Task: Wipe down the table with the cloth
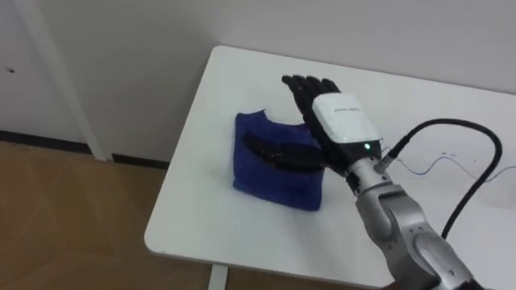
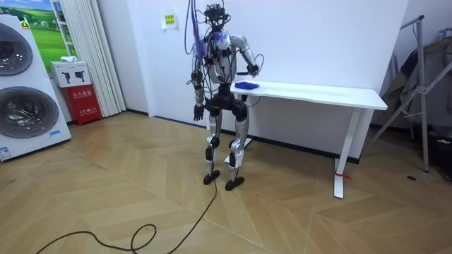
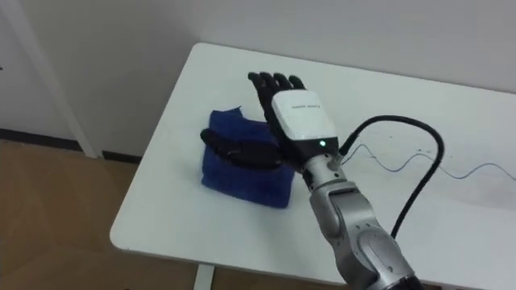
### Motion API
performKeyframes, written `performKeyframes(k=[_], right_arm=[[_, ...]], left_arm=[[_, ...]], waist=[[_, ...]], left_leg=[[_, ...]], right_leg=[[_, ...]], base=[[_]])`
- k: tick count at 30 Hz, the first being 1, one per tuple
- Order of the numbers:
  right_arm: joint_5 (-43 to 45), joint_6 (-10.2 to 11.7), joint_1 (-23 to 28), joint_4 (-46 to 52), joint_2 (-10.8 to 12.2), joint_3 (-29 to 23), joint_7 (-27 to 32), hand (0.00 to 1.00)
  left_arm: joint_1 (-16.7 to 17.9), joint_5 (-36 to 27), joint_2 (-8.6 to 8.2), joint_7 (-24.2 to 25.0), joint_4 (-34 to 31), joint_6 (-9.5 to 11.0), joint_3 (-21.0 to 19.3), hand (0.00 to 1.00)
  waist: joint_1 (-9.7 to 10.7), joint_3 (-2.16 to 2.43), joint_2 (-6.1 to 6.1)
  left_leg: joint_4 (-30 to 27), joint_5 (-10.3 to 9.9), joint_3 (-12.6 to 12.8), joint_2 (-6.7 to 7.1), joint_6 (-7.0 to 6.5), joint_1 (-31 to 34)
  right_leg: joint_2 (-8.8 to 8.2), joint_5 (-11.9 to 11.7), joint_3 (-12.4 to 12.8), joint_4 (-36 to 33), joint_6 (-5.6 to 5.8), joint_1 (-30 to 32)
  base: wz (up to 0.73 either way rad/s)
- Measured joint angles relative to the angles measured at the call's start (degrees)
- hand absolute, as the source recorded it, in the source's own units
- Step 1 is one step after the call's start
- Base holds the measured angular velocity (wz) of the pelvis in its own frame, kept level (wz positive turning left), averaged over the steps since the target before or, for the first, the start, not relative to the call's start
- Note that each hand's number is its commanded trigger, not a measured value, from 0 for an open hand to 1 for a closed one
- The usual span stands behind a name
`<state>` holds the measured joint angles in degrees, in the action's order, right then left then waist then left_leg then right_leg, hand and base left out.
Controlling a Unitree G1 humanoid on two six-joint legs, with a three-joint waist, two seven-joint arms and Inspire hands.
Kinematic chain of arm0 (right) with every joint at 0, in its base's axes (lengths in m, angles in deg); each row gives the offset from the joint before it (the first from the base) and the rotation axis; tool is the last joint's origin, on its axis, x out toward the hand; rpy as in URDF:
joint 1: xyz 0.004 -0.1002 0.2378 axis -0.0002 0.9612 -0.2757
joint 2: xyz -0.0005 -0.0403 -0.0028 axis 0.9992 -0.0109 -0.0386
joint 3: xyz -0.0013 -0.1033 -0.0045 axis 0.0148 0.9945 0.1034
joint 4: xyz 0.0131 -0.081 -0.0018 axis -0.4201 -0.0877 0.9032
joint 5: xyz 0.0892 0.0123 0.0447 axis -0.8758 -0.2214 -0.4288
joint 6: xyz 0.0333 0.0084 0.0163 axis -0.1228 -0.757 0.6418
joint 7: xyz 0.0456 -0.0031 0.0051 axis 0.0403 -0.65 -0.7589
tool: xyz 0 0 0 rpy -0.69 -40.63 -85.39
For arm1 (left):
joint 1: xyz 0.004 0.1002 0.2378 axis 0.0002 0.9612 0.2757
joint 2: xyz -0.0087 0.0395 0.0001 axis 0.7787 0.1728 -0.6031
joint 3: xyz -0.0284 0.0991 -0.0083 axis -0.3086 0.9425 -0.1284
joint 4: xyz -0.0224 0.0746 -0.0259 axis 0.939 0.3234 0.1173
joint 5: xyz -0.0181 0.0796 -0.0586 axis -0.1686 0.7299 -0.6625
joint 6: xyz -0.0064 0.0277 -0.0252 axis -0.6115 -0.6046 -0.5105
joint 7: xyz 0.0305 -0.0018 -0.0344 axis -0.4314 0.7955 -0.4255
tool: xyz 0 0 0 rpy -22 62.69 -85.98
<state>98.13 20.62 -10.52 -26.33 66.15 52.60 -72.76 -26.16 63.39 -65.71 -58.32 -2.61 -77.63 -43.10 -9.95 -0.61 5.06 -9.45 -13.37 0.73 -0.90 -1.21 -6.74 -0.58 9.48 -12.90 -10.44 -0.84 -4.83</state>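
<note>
A folded blue cloth lies near the left end of the white table. My right hand hovers over the cloth's right half, fingers straight and pointing toward the wall, thumb stretched across the cloth; it is open. The palm does not touch the cloth. In the room view I stand at the table's end on the room view's left, right hand raised above the cloth, left hand hanging at my side.
A wavy blue pen line is drawn on the table to the right of my arm. The table's near and left edges are close to the cloth. Washing machines, a red box and a metal rack stand in the room.
</note>
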Motion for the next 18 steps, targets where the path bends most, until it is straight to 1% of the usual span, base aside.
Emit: performKeyframes(k=[2, 3, 5, 6, 7, 9, 12, 15, 18], right_arm=[[0.5, 0.0, 1.4, -1.5, -0.2, -0.2, -0.3, 0.0], [1.6, 0.2, 2.0, -3.4, -0.3, -0.2, -0.5, 0.0], [1.8, 0.2, 2.8, -6.2, -0.3, -0.3, -0.8, 0.0], [1.8, 0.1, 3.4, -8.0, -0.3, -0.8, -1.1, 0.0], [1.7, 0.4, 3.7, -9.7, -0.3, -1.3, -0.8, 0.0], [1.7, 0.9, 3.8, -9.8, -0.3, -1.6, -0.4, 0.0], [1.8, 1.6, 3.9, -12.1, -0.2, -1.6, 0.6, 0.0], [2.2, 1.6, 4.0, -13.7, 0.0, -1.9, 0.6, 0.0], [2.2, 1.6, 4.0, -14.2, 0.0, -2.4, 0.7, 0.0]], left_arm=[[0.0, 0.1, 0.01, -0.1, -0.6, 0.0, 0.0, 0.0], [0.1, 0.1, 0.03, -0.1, -0.7, 0.1, 0.0, 0.0], [0.0, 0.3, 0.01, 0.1, -0.9, 0.1, 0.0, 0.0], [0.1, 0.2, 0.02, 0.1, -1.5, 0.1, -0.1, 0.0], [0.0, 0.2, 0.11, 0.2, -1.5, 0.1, -0.2, 0.0], [0.0, 0.2, 0.25, 0.3, -1.5, 0.0, -0.2, 0.0], [-0.2, 0.4, 0.36, 1.4, -1.9, 0.0, -0.2, 0.0], [-0.4, 2.8, 0.34, 2.6, -2.1, 0.0, -0.3, 0.0], [-0.4, 2.9, 0.21, 2.6, -2.1, 0.0, -0.5, 0.0]], waist=[[0.1, 0.05, 0.07], [0.0, 0.16, 0.24], [0.2, 0.18, 0.28], [0.2, 0.26, 0.45], [0.2, 0.22, 0.4], [0.3, 0.26, 0.46], [0.4, 0.19, 0.42], [0.2, 0.42, 0.79], [0.1, 0.47, 0.86]], left_leg=[[-0.2, 0.0, -0.4, 0.33, -0.05, 0.0], [-0.3, 0.1, -1.0, 0.5, -0.1, 0.0], [-0.4, 0.1, -1.0, 0.57, -0.11, 0.0], [-0.3, 0.1, -1.0, 0.58, -0.11, 0.0], [-0.2, 0.1, -1.0, 0.59, -0.11, 0.0], [-0.2, 0.1, -1.0, 0.45, -0.12, 0.0], [-0.1, 0.1, -1.1, 0.52, -0.12, -0.8], [-0.2, 0.1, -1.2, 0.66, -0.13, -1.0], [-0.2, 0.1, -1.3, 0.77, -0.21, -1.0]], right_leg=[[-0.03, 0.0, -0.1, 0.2, 0.0, -0.2], [-0.17, 0.0, -0.5, 0.8, 0.01, -0.6], [-0.4, 0.0, -1.3, 0.9, 0.01, -0.8], [-0.47, 0.0, -1.2, 0.9, 0.01, -0.8], [-0.54, 0.0, -1.2, 1.0, 0.02, -0.8], [-0.72, 0.0, -1.3, 1.1, 0.04, -0.9], [-0.85, 0.0, -1.4, 1.9, 0.13, -2.1], [-1.01, 0.1, -1.5, 1.9, 0.31, -2.5], [-1.07, 0.0, -1.6, 1.9, 0.45, -2.6]], base=[[0.12], [0.16], [0.12], [0.07], [0.0], [0.0], [0.05], [0.07], [0.06]])
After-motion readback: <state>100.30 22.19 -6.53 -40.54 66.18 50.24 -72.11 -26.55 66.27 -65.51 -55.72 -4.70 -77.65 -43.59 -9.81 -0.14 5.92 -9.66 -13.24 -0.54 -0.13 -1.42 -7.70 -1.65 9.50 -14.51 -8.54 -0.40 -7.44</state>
